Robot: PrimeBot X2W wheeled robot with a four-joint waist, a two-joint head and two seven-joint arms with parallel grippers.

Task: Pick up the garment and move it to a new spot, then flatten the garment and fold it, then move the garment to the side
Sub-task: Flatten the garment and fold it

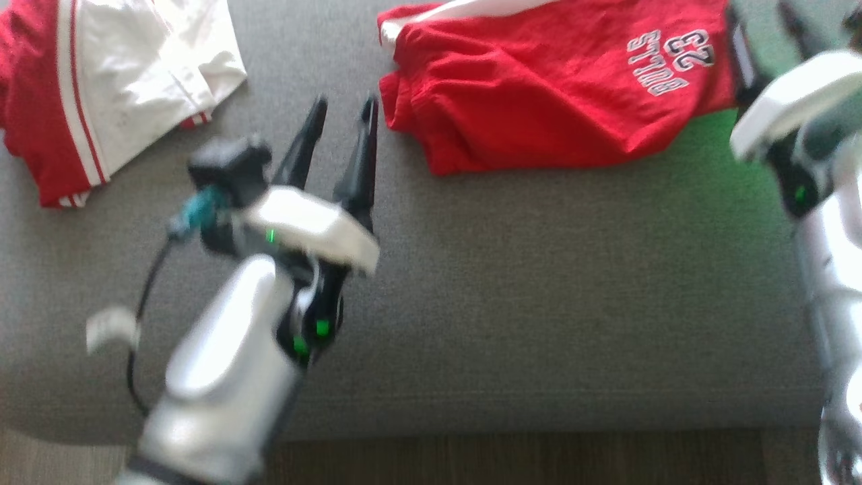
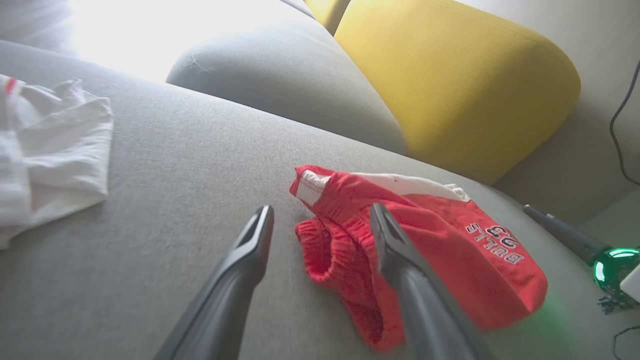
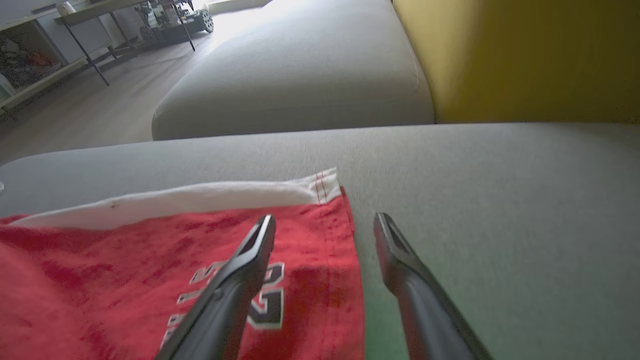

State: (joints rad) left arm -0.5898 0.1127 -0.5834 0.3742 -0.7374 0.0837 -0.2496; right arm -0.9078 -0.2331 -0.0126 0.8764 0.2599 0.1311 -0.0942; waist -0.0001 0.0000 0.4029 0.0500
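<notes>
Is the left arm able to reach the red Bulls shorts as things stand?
Probably yes: the left gripper stands open just beside the red shorts, at their bunched end, with bare grey cushion between them.

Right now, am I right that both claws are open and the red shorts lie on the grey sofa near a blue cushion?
Not quite: the cushion is yellow, not blue, as the left wrist view shows. The rest holds: the left claw and the right claw are open, and the red shorts lie on the grey sofa.
</notes>
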